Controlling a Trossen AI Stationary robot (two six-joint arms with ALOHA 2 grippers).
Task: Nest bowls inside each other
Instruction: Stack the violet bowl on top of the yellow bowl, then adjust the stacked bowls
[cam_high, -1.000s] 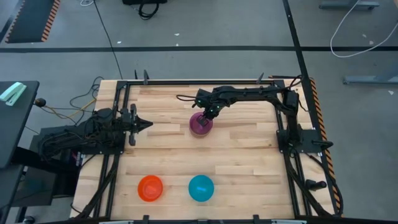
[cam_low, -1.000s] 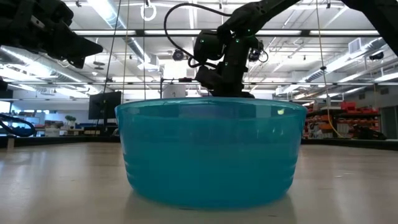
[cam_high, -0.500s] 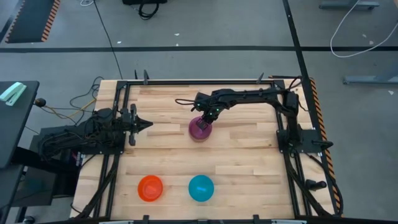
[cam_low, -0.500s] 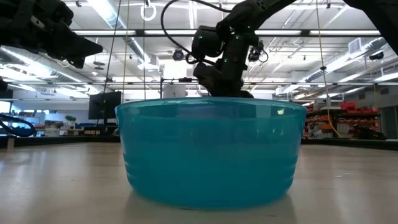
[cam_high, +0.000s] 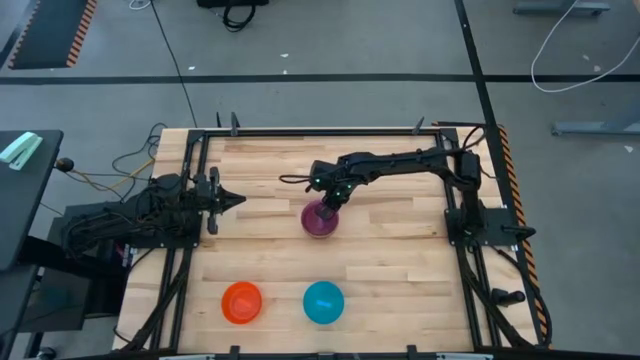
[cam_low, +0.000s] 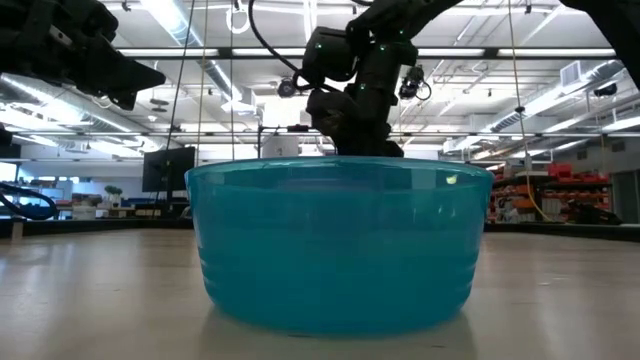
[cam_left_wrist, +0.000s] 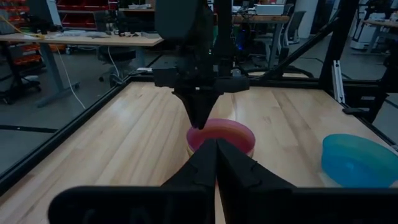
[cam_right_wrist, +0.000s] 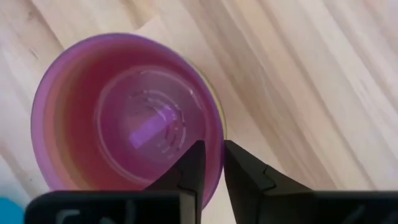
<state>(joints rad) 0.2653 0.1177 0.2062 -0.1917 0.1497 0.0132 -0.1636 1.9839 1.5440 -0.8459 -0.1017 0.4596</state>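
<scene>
A purple bowl (cam_high: 320, 218) stands mid-table; it also shows in the left wrist view (cam_left_wrist: 221, 135) and the right wrist view (cam_right_wrist: 124, 118). A thin yellowish rim (cam_right_wrist: 219, 121) shows just under its edge. My right gripper (cam_high: 330, 205) is slightly open and opening at the purple bowl's rim. An orange bowl (cam_high: 242, 302) and a bright blue bowl (cam_high: 323, 302) stand apart near the table's near edge. My left gripper (cam_high: 235, 200) is shut and empty, above the table's left side. No separate olive green bowl shows. My right gripper loosely straddles the purple bowl's rim (cam_right_wrist: 214, 155) on the bowl's far right side, one finger (cam_right_wrist: 194, 163) inside the bowl and one (cam_right_wrist: 241, 171) outside. The fingers come from above, pointing down. The bowl stays upright, mouth up; whether its base touches the table I cannot tell.
The blue bowl (cam_low: 338, 245) fills the low view and hides the purple bowl there. The right arm (cam_high: 400, 160) reaches across the far half of the table. Black frame rails (cam_high: 190, 230) run along the table's left and right sides.
My right gripper has gone toward the table's near edge, now opening at the purple bowl's rim. The bowl has moved with it, upright, closer to the blue bowl.
</scene>
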